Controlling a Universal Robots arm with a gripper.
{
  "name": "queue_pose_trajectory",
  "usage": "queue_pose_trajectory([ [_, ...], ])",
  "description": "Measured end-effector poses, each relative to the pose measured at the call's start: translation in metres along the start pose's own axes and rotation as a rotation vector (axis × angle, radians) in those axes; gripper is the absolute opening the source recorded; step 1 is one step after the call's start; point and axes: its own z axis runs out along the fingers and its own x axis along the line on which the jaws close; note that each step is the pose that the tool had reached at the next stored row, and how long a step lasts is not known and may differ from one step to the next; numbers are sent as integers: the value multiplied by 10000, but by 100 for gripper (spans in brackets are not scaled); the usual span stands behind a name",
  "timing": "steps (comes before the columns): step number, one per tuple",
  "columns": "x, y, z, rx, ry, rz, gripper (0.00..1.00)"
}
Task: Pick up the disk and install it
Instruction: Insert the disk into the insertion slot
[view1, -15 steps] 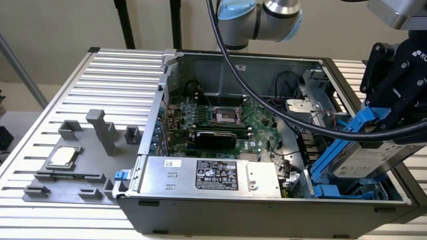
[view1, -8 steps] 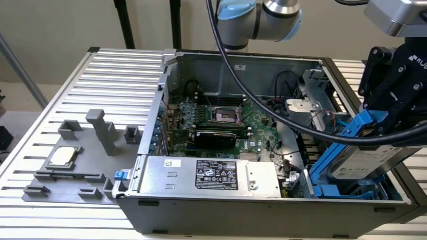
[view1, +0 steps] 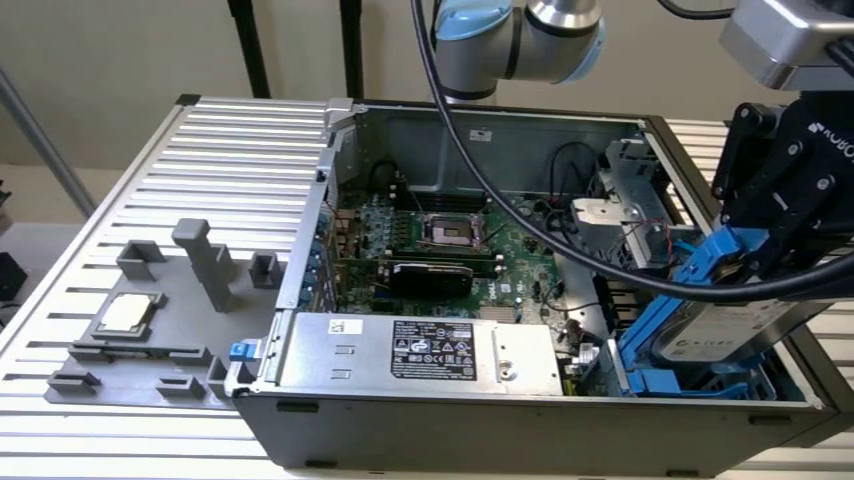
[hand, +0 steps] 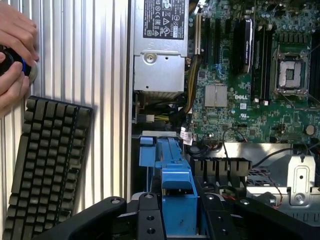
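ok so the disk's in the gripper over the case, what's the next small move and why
Probably let go of the disk, then ease it down along its tilt into the blue bay. The gripper is opening at its blue bracket, the disk leans with its lower end at the bay, and it does not look seated yet.

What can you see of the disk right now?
The disk is a flat silver-grey metal drive with a pale label, framed by a bright blue plastic bracket. It stands tilted, nearly on end, at the exterior view's right of the open case, with its lower end in a blue bay. The gripper is opening at its upper end. A black cable crosses in front.
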Motion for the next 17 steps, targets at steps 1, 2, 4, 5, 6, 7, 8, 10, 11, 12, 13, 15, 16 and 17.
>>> queue_pose_trajectory([
  [1,-1,0,9,0,-5,0,33],
  [2,-3,-1,16,0,-8,0,33],
  [4,-8,-1,29,0,-16,-1,33],
  [5,-10,-1,36,0,-22,-1,33],
  [6,-12,-1,43,0,-29,-1,33],
  [7,-14,-2,50,0,-35,-1,33],
  [8,-17,-2,56,0,-40,-1,33],
  [10,-20,-2,69,0,-50,-1,33],
  [11,-22,-2,76,0,-54,-1,33],
  [12,-24,-2,83,1,-58,-1,33],
  [13,-27,-2,90,0,-64,-1,33],
  [15,-32,-2,103,0,-72,-2,33],
  [16,-35,-2,109,0,-74,-2,33],
  [17,-38,-2,114,0,-77,-1,33],
])
